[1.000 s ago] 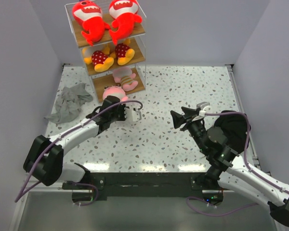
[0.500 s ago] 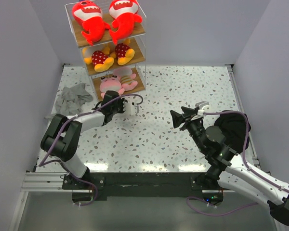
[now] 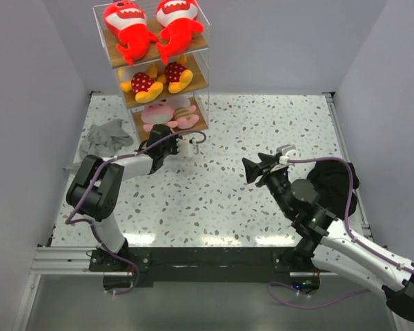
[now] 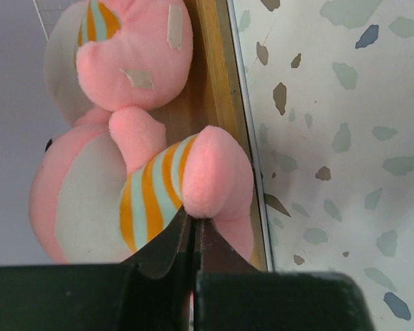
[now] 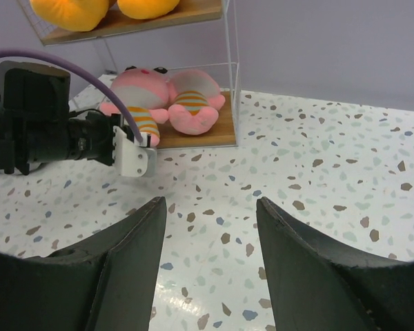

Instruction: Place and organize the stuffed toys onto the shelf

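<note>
Bright, even light from overhead, shadows soft. Glare streaks the table [image 3: 214,238] well behind my left pincer [image 4: 193,231], itself dark and blurred; the pink toy [image 4: 159,186] just ahead stays sharp.

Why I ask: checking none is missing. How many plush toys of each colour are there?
Red plush sharks with white mouths: 2
Yellow-orange plush toys in red polka-dot clothes: 2
Pink plush toys with orange stripes: 2
Total: 6

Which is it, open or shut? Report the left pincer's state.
Shut. In the left wrist view the left pincer shows no gap between its fingers, with the tips at the foot of the pink striped toy.
</note>
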Controlling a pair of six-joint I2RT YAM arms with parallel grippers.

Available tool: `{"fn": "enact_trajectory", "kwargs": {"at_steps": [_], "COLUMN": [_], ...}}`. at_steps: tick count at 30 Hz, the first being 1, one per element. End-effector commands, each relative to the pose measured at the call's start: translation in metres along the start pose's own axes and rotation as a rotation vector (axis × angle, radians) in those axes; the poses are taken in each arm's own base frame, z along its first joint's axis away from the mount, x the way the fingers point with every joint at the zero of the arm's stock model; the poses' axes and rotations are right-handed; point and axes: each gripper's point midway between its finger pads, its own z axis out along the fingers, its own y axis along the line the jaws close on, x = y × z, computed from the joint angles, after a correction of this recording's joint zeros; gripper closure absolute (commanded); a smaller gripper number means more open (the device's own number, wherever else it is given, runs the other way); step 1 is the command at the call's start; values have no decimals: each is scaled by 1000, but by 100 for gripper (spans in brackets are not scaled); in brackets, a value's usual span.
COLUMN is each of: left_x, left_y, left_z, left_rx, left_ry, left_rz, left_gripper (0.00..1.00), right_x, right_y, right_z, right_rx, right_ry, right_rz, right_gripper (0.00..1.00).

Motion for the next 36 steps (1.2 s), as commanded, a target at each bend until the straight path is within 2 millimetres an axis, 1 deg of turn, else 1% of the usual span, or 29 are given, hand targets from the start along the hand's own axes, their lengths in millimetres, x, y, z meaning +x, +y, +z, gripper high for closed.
{"fn": "enact_trajectory", "kwargs": {"at_steps": [1,2,5,7,9,10,11,14,16,17,21,24,28,32,33,35,36], "left_x": [2,6,10,13,15,15,15,16,19,22,23,28,29,27,26,23,22], "left_y": [35,35,33,34,35,39,37,39,39,43,49,52,57,59,56,59,55], "left_z": [-9,-9,-5,-2,2,3,7,12,15,15,16,17,21,18,17,10,7], "left_rx": [-100,-103,-96,-107,-120,-130,-124,-133,-141,-158,-172,-185,-193,-202,-198,-212,-207], "left_ry": [-1,11,18,33,43,42,41,53,65,76,84,99,101,95,95,89,88], "left_rz": [-20,-27,-29,-21,-15,-16,-8,16,34,43,65,75,73,59,59,51,45], "left_gripper": [100,100,100,97,91,89,82,75,74,73,71,70,65,60,59,56,54], "right_x": [-8,-8,-9,-10,-11,-10,-10,-10,-10,-9,-9,-10,-10,-12,-11,-11,-11], "right_y": [-2,-1,-1,-2,-2,-2,-3,-4,-4,-4,-4,-4,-5,-4,-4,-5,-5], "right_z": [2,2,0,-1,-1,-1,-1,-1,0,0,0,-1,-1,-1,-1,-1,-1], "right_rx": [18,15,13,12,13,13,18,25,25,25,27,26,28,24,25,28,28], "right_ry": [-40,-41,-45,-48,-53,-52,-51,-49,-49,-48,-48,-49,-49,-53,-49,-51,-49], "right_rz": [13,17,20,23,26,24,21,19,17,16,15,16,16,16,14,15,14], "right_gripper": [41,41,41,41,41,41,41,41,41,41,41,41,41,41,41,41,41]}}
